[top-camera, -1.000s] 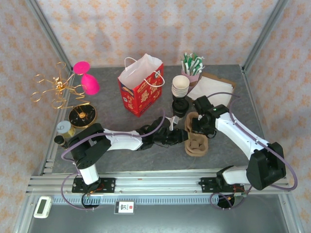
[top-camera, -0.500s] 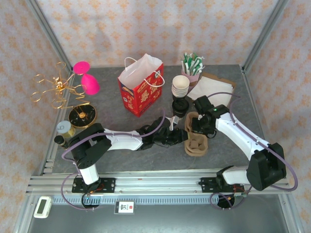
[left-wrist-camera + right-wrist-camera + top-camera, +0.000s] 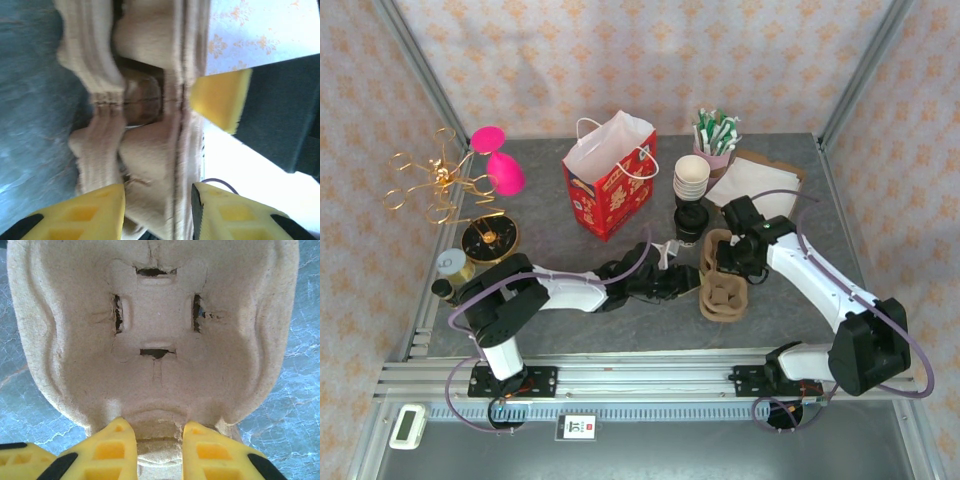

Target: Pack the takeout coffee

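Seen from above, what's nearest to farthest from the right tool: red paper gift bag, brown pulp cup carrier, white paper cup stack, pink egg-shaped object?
1. brown pulp cup carrier, at the right tool
2. white paper cup stack, behind
3. red paper gift bag, back left
4. pink egg-shaped object, far left

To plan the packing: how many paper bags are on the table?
1. The red paper bag stands open at the back, left of the white cup stack; none seems hidden.
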Motion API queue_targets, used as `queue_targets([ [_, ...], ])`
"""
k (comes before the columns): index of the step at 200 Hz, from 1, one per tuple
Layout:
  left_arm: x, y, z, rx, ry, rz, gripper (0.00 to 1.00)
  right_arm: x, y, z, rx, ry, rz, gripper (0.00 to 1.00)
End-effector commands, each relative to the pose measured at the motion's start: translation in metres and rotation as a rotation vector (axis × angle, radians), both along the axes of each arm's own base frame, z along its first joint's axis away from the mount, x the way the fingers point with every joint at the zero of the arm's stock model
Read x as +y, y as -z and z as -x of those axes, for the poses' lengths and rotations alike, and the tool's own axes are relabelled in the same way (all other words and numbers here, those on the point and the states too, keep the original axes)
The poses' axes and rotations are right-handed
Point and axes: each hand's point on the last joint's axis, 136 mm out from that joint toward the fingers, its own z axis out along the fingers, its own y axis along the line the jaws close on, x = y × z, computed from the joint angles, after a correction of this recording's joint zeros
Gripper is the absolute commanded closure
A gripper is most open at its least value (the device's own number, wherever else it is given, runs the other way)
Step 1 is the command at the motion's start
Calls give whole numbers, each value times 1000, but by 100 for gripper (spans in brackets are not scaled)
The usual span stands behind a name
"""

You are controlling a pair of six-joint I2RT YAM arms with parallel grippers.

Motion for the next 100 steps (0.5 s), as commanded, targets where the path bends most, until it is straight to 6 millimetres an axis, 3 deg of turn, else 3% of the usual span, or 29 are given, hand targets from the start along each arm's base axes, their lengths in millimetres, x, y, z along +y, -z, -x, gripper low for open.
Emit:
queue_targets([
  [1, 11, -21, -4, -36, -30, 61, 60, -6, -3, 3, -7, 23, 7, 81],
  [28, 17, -6, 0, -7, -29, 34, 62, -5, -5, 2, -8, 29, -4, 81],
  [58, 0, -19, 1, -31, 33, 100, 62, -1, -3, 3, -1, 25, -29, 83],
  [100, -8, -16, 3, -25, 68, 105, 64, 0, -3, 2, -2, 24, -37, 84],
])
